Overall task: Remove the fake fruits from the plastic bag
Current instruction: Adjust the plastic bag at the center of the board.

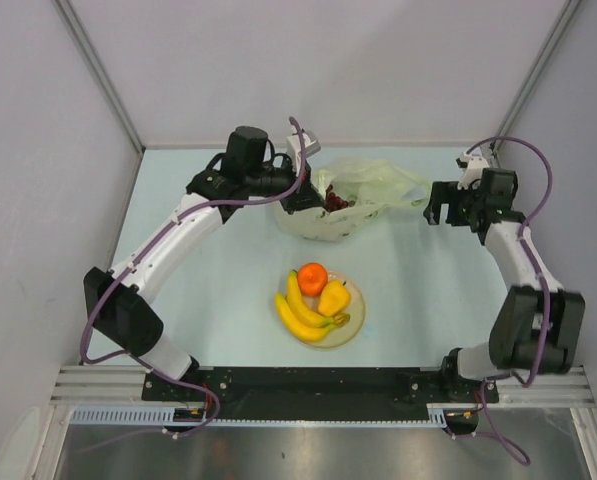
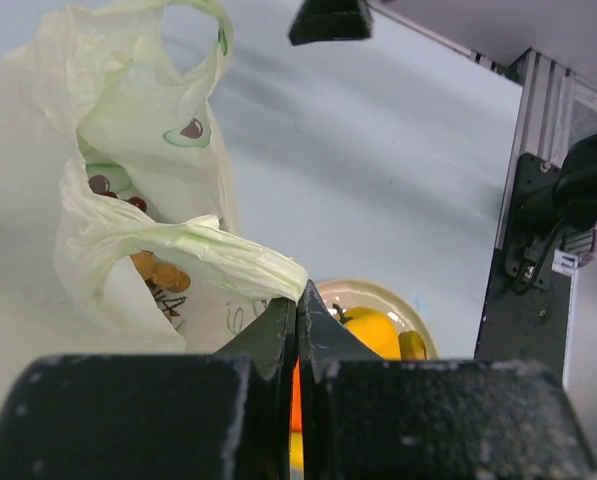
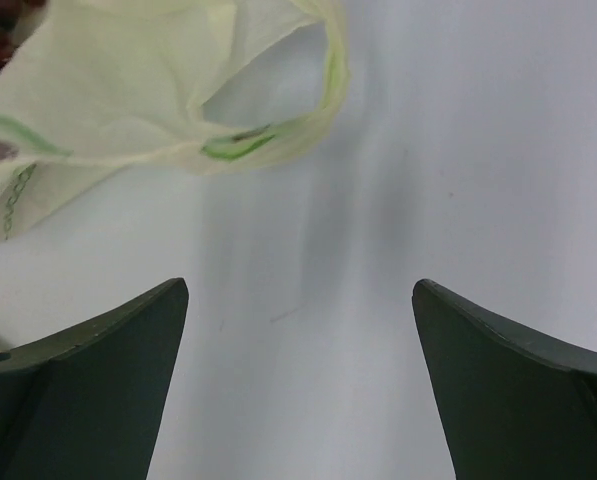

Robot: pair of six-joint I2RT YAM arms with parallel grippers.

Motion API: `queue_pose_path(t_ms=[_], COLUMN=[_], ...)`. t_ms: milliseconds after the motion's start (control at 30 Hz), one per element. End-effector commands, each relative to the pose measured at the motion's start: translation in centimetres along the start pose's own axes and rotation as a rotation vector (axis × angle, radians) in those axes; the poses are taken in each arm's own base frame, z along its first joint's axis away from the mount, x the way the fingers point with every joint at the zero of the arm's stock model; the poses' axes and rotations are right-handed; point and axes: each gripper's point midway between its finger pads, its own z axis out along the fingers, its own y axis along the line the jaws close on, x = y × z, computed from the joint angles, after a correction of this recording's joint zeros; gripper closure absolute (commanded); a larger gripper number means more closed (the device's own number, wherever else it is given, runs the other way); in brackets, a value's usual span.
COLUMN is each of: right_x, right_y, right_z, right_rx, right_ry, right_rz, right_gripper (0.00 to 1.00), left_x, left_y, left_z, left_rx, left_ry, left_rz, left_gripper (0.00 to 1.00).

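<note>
Pale plastic bag (image 1: 370, 188) lies crosswise, handles toward gaping empty right hand (image 3: 300, 292); left hand (image 2: 298, 305) pinches its rim.

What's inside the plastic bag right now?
Through the mouth of the plastic bag, dark purple grapes and a brown stemmed piece show. Crumpled plastic covers the rest of the inside, so any other fruit there cannot be seen.

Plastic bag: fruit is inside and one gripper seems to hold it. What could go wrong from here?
1. The left gripper pinches only the thin rim of the plastic bag; a pull might slip off or tear it.
2. The right gripper hangs open, clear of the handle, so a one-sided lift could spill the grapes beside the plate.
</note>
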Motion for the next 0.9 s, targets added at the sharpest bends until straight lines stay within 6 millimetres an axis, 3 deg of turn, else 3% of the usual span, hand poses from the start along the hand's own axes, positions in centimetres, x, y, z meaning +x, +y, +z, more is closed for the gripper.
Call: queue_pose_path(t_ms=[0,33,100,200,300,433,533,600,667,700,767,800,833,867], right_x=[-1.8,-3.2,-3.4,-4.9,-6.3,-5.3,-5.9,-6.2,-6.9,-7.3,-8.7,-8.7,-9.3,-9.6], right_y=[-2.2,-2.3,-2.5,-2.7,-1.1,0.5,2.3,2.8,1.7,1.3,-0.5,-1.2,-3.8,-4.9], right_z=[6.3,6.8,9.4,11.3,11.7,14.2,14.9,15.2,15.2,15.1,13.8,13.3,12.2,11.4], right_rx=[-0.006,-0.057,-0.134,-0.218,-0.346,-0.454,-0.529,-0.514,-0.462,-0.456,-0.429,-0.409,-0.359,-0.338], right_ry=[-0.035,-0.065,-0.073,-0.114,-0.153,-0.114,-0.105,-0.09,-0.124,-0.139,-0.188,-0.182,-0.213,-0.227], right_rz=[0.157,0.195,0.333,0.463,0.505,0.572,0.566,0.548,0.55,0.553,0.536,0.54,0.548,0.553], right_gripper=[0.0,0.0,0.0,0.0,0.0,0.0,0.03,0.22,0.33,0.52,0.78,0.98,1.0,1.0], left_x=[-0.5,0.5,1.5,2.8,3.6,4.6,4.7,4.5,4.3,4.2,3.8,3.2,3.1,2.5], left_y=[-0.1,-0.1,0.2,0.7,0.7,1.0,1.3,1.3,1.4,1.5,1.6,1.8,2.2,2.4], left_z=[-1.2,-0.9,-0.8,-0.6,-0.6,-0.2,0.0,0.3,0.5,0.8,1.1,1.3,1.5,1.8], left_rx=[-0.027,-0.022,-0.024,-0.039,-0.041,-0.048,-0.057,-0.055,-0.054,-0.051,-0.047,-0.055,-0.065,-0.074], left_ry=[0.021,0.045,0.071,0.101,0.119,0.131,0.137,0.142,0.14,0.141,0.137,0.127,0.126,0.112], left_rz=[0.079,0.071,0.066,0.048,0.044,0.023,0.02,0.027,0.034,0.034,0.036,0.046,0.048,0.062], left_gripper=[1.0,1.0,1.0,1.0,1.0,1.0,1.0,1.0,1.0,1.0,1.0,1.0,1.0,1.0])
